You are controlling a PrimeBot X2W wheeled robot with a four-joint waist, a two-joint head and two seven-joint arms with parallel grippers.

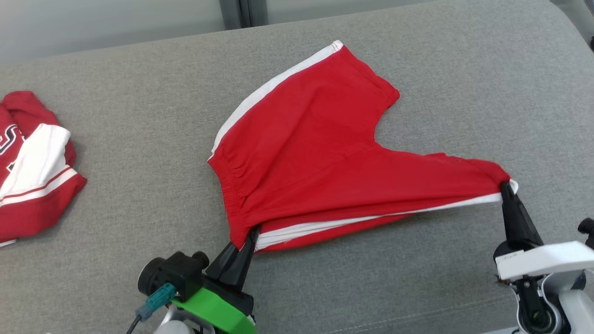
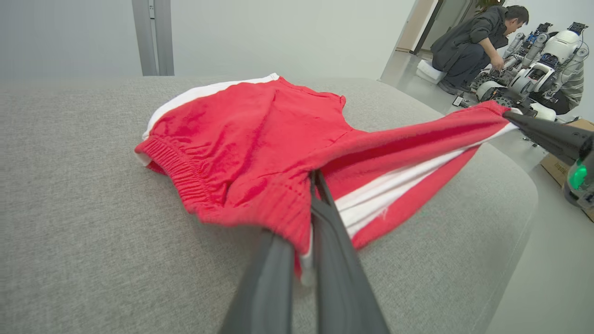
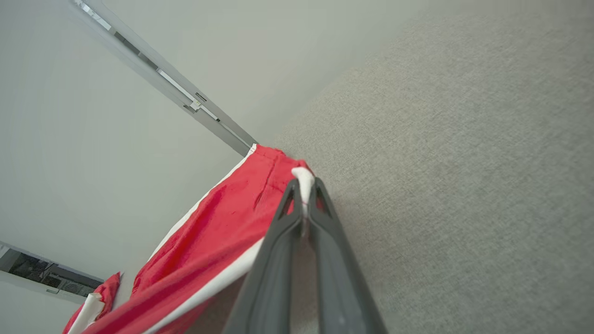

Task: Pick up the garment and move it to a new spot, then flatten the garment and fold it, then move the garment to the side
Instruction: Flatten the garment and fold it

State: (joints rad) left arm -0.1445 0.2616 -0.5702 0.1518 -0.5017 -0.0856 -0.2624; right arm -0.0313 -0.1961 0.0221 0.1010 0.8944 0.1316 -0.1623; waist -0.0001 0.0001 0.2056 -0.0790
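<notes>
The garment (image 1: 320, 153) is a pair of red shorts with white side stripes, spread on the grey cushion (image 1: 153, 139). My left gripper (image 1: 253, 232) is shut on its waistband corner at the near left; the left wrist view shows the garment (image 2: 250, 139) pinched between that gripper's (image 2: 314, 178) closed fingers. My right gripper (image 1: 506, 185) is shut on the hem of one leg at the right, pulling it taut; in the right wrist view its tips (image 3: 304, 185) clamp the white stripe end of the garment (image 3: 218, 232). The other leg lies flat toward the back.
A second red and white garment (image 1: 32, 167) lies crumpled at the cushion's left edge. In the left wrist view a crouching person (image 2: 473, 41) works on other robots (image 2: 543, 65) on the floor beyond the cushion's right end.
</notes>
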